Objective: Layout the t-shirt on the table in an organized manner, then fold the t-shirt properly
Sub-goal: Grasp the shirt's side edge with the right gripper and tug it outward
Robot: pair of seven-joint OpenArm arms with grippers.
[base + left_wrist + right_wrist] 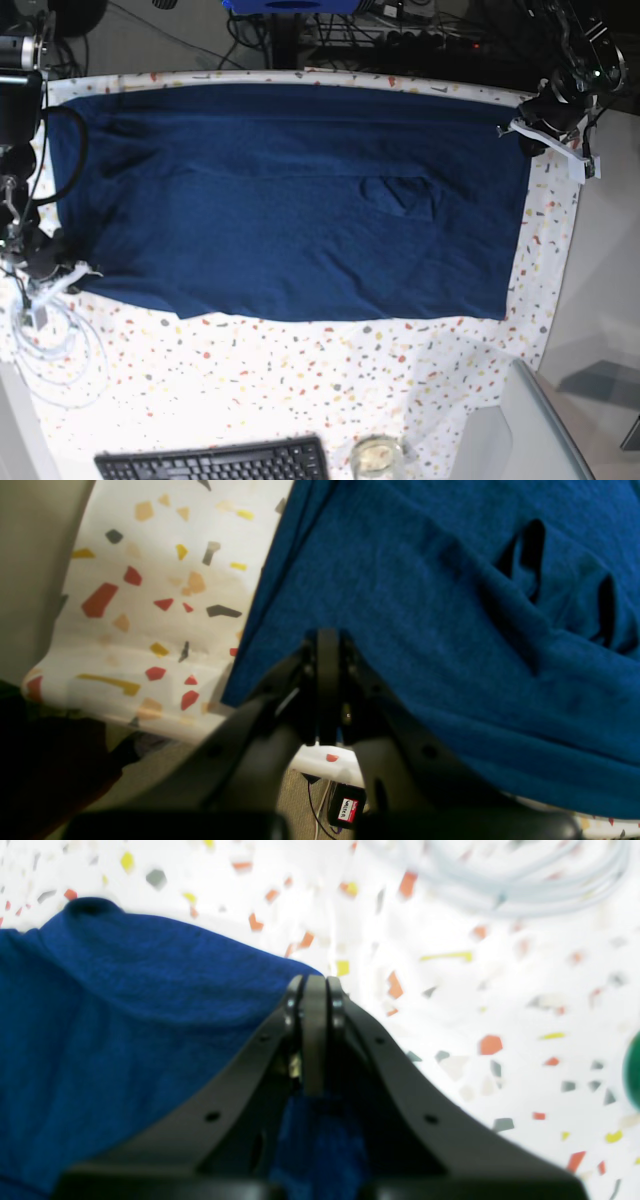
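**A:** How far along are you seeing this?

**B:** You are looking at a layout that is nearly finished. The t-shirt [290,200] is lying spread wide across the far half of the table [300,390], running from nine o'clock to three o'clock in the base view, mostly flat. One raised crease is sitting just right of centre, towards two o'clock, and the near hem is running a little unevenly around seven o'clock.

**A:** And the grippers?

**B:** Your right gripper [315,985] is sitting at the nine o'clock edge with its jaws pressed fully together. Blue cloth is showing behind and under the fingers in its wrist view, so I judge it is pinching the shirt's near corner, though the pinch point itself is hidden. Your left gripper [327,640] is up at two o'clock, fingers likewise clamped tight, with the shirt lying flat below its raised tips; it looks to be holding nothing there.

**A:** What is left?

**B:** You are still needing to smooth that crease and square the hem. After that the whole fold is waiting: no layer is doubled over the body yet, as far as I can see. The sleeves are hard to pick out in the dark cloth, so I cannot tell how they are lying.
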